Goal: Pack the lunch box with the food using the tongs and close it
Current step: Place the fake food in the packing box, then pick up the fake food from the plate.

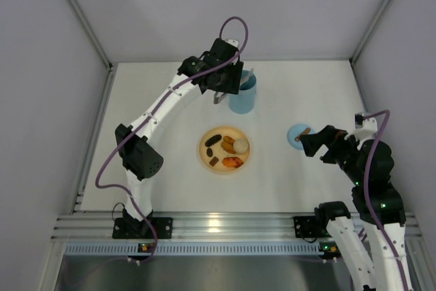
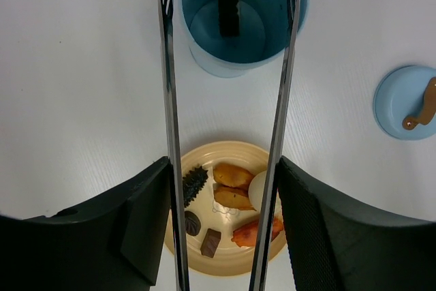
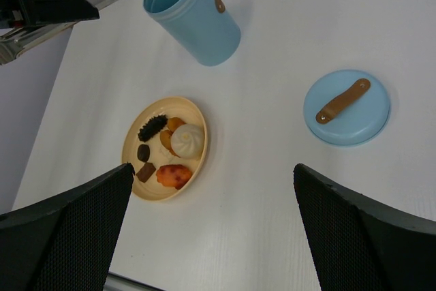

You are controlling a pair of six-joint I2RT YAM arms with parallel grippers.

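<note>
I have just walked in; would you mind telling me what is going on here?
The left gripper holds the tongs, their tips spread apart at the mouth of the open lunch box. One dark brown piece lies at the bottom of the box. The rest of the food sits on the yellow plate nearby. The right gripper hangs open and empty near the lid, which lies flat on the table apart from the box, so it is not yet closed.

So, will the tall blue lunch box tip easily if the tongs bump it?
Probably. The lunch box is tall and narrow, so a knock near the rim could topple it. It looks like light plastic and holds only one visible dark piece, so little weight steadies it.
</note>
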